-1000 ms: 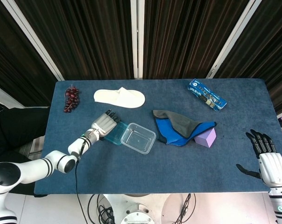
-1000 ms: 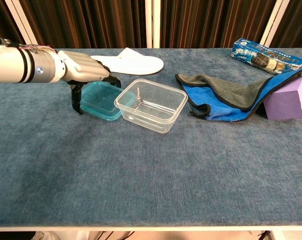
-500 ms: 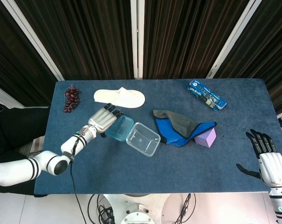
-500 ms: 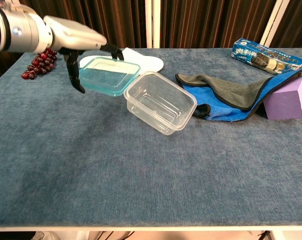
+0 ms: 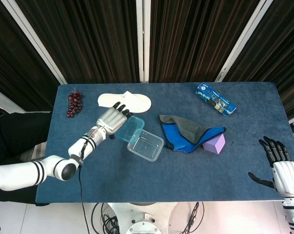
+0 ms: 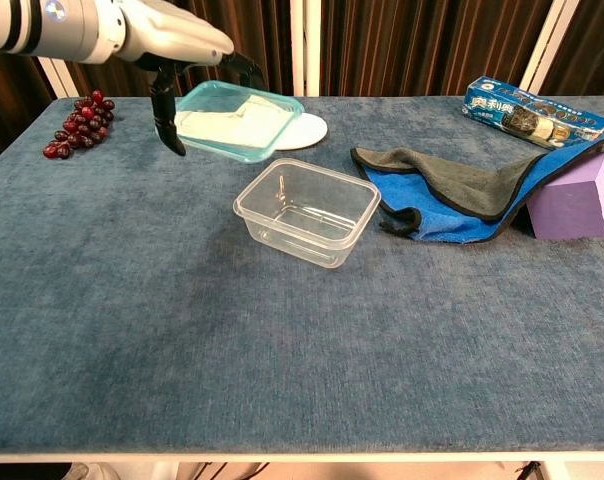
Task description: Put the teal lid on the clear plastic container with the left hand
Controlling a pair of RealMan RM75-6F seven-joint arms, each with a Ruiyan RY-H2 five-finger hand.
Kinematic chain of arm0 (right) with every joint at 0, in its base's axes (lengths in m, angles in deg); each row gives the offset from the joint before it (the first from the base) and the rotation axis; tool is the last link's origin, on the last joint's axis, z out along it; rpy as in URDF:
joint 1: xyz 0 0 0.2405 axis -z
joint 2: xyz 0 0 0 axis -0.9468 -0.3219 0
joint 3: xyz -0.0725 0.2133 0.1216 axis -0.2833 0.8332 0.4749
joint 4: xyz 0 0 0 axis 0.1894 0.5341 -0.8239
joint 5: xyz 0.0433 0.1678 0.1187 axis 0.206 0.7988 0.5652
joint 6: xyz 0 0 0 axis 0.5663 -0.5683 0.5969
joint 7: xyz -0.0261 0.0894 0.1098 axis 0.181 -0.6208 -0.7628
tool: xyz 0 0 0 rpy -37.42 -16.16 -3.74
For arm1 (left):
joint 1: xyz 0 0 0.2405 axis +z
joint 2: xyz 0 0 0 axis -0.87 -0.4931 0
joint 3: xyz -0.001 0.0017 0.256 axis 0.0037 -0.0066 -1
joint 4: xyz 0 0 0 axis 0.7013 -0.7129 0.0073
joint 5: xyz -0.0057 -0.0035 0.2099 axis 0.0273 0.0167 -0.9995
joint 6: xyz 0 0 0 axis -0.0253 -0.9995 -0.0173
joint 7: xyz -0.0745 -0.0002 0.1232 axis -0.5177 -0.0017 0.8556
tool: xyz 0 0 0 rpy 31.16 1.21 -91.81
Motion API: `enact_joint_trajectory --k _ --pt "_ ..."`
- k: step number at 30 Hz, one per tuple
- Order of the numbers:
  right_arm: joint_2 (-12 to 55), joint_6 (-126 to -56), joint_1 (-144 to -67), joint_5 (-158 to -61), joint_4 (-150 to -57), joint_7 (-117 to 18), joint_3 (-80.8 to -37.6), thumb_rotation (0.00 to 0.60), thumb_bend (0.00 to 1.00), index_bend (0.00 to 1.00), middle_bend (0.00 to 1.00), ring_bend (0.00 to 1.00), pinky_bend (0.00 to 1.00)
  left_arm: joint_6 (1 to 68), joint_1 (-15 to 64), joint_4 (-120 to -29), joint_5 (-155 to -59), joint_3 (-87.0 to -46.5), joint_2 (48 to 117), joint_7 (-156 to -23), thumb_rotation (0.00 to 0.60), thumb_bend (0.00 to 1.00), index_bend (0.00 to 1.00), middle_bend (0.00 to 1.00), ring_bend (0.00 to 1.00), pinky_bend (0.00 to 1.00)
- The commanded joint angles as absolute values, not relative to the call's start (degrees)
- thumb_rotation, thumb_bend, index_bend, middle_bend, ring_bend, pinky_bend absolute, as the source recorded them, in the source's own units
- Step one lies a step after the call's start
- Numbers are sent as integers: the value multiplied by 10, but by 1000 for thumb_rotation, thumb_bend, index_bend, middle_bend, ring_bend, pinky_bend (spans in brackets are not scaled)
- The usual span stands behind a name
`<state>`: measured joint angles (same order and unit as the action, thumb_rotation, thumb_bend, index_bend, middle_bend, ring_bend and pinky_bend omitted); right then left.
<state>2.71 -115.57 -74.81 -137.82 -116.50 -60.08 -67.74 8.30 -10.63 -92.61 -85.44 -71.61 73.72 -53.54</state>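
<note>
Teal lid [image 6: 239,120] hangs in the air above the counter [image 6: 182,330], pinched at its left edge by the left hand [image 6: 177,45] and raised behind the clear plastic container [image 6: 307,212], which sits upright and uncovered. Further right lie a blue cloth [image 6: 462,205] and purple block [image 6: 572,195]. Far right, the right hand [image 5: 282,168] rests with fingers spread, holding nothing.

even, bright overhead light fell across the blue table [image 5: 186,165] in both views, casting only faint, soft shadows. the dark curtains [image 5: 98,39] stayed murky. focus was sharp throughout, with mild glare on white window frames [image 5: 143,39].
</note>
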Motion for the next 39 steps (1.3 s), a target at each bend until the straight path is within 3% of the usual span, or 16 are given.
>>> enact_joint_trajectory --k 1,9,25,39 --pt "30 -1153 -750 -1379 -1162 -604 -677 600 61 0 19 0 0 95 -141 -981 -797 -735 736 -501 600 155 285 125 0 0" --pt "32 -1152 -751 -1380 -1157 -608 -678 600 60 0 19 0 0 128 -200 -1013 -718 -735 773 -471 600 155 283 129 0 4" --pt "32 -1147 -752 -1377 -1154 -612 -678 600 61 0 19 0 0 166 -269 -960 -598 -760 854 -421 600 155 273 130 0 7" --pt "33 -1148 -750 -1378 -1153 -612 -679 600 61 0 19 0 0 173 -281 -956 -578 -764 863 -413 600 155 271 130 0 7"
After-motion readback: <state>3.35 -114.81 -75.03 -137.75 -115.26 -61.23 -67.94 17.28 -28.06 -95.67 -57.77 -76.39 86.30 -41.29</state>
